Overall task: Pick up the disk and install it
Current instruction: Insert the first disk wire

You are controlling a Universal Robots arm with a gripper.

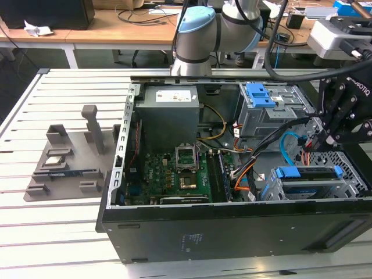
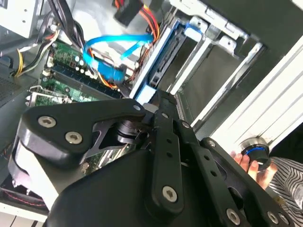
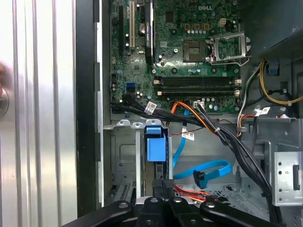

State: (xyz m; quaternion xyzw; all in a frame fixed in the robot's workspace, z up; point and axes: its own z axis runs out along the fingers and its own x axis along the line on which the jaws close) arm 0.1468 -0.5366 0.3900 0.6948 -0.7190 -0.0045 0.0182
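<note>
The disk (image 1: 308, 181), silver with a blue rail bracket, sits in the drive cage at the front right corner of the open computer case (image 1: 174, 226) as the exterior view shows it. In the first wrist view its blue bracket tab (image 3: 156, 144) stands in the bay slot. In the second wrist view the disk (image 2: 163, 54) stands on edge between metal rails. My black gripper (image 1: 317, 142) hovers just above the cage, fingers together with nothing between them. Its tip (image 3: 164, 182) is right by the disk's end, and the tip (image 2: 158, 97) also shows close to the blue rail.
Blue, orange and black cables (image 3: 203, 170) run beside the bay. A second cage with a blue latch (image 1: 260, 93) sits behind. A grey parts fixture (image 1: 58, 165) lies at the exterior view's left. A hand (image 2: 246, 163) rests on a knob beside the case.
</note>
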